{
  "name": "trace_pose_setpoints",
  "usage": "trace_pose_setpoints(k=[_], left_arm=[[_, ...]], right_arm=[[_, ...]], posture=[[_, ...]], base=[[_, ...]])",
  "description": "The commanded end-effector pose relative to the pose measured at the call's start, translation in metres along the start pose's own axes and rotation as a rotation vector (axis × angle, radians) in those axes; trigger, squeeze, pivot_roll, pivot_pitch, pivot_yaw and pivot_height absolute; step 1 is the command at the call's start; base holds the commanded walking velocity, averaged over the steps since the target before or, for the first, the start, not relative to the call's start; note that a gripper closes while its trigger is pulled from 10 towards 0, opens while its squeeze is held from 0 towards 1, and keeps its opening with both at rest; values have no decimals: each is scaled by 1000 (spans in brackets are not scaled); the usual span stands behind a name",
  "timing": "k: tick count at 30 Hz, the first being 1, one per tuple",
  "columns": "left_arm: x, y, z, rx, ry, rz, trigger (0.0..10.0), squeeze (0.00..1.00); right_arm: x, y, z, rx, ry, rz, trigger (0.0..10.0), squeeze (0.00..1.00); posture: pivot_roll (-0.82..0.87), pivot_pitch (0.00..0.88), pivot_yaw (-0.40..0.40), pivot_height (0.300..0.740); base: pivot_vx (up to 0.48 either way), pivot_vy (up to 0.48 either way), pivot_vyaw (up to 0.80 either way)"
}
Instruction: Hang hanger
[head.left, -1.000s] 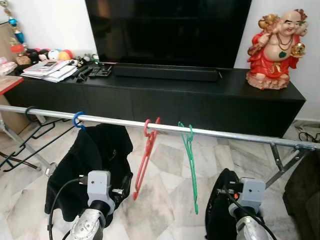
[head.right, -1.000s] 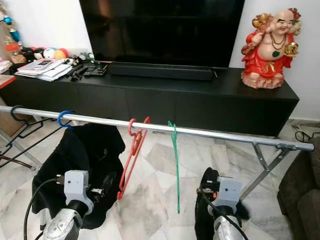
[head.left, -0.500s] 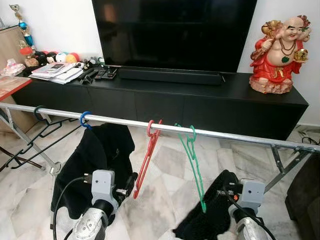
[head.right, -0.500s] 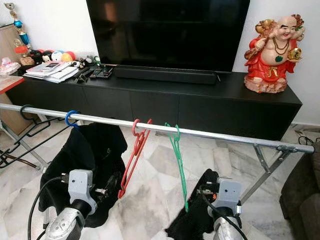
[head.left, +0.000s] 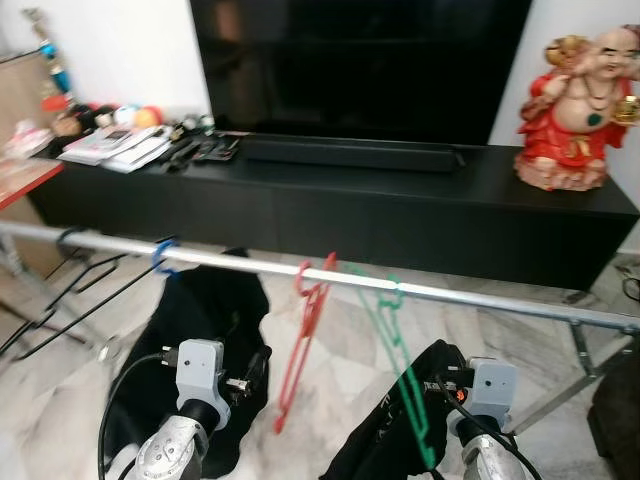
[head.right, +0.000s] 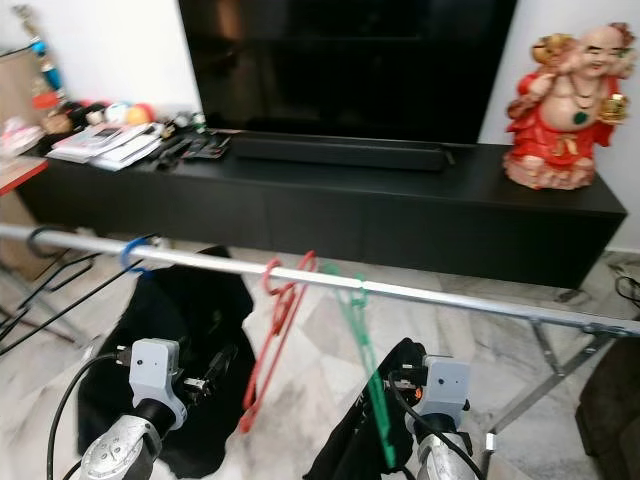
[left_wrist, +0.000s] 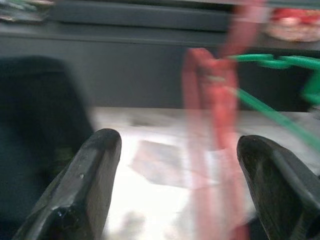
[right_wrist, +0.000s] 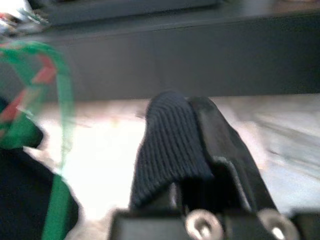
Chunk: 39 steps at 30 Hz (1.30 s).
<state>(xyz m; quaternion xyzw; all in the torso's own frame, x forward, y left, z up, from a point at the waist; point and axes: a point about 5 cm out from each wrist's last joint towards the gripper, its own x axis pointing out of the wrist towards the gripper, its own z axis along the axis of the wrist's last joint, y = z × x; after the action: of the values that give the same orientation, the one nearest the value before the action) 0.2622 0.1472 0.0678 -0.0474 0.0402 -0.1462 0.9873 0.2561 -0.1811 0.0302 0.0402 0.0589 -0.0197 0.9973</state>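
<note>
Right wrist view has the right gripper (right_wrist: 200, 150) clamped on a fold of black cloth (right_wrist: 170, 150), the green hanger (head.left: 400, 360) just beside it, hooked on the steel rail (head.left: 500, 300). Left gripper (left_wrist: 180, 185) is spread wide and empty, the red hanger (left_wrist: 215, 125) just beyond its fingers (left_wrist: 85, 185), with the black counter (head.left: 400, 200) farther off.
</note>
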Motion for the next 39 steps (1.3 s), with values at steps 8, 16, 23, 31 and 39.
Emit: trace_pose_setpoints(k=[8, 16, 23, 31, 39], left_arm=[[-7, -2, 5, 37, 47, -175, 10000, 0], [4, -4, 16, 65, 75, -315, 10000, 1000], [34, 0, 11, 28, 105, -253, 10000, 31], [61, -8, 14, 80, 116, -229, 10000, 0], [75, -4, 12, 105, 149, -134, 10000, 0]], right_arm=[[4, 7, 7, 12, -37, 12, 10000, 0], [6, 8, 6, 12, -35, 14, 10000, 0], [8, 9, 9, 11, -43, 8, 10000, 0], [9, 7, 11, 8, -52, 0, 10000, 0], [8, 8, 11, 7, -54, 1, 10000, 0]], posture=[[65, 6, 17, 740], [68, 13, 17, 740], [49, 19, 20, 740], [36, 24, 21, 740], [33, 34, 18, 740]], base=[[0, 0, 0], [0, 0, 0], [0, 0, 0], [0, 0, 0], [0, 0, 0]])
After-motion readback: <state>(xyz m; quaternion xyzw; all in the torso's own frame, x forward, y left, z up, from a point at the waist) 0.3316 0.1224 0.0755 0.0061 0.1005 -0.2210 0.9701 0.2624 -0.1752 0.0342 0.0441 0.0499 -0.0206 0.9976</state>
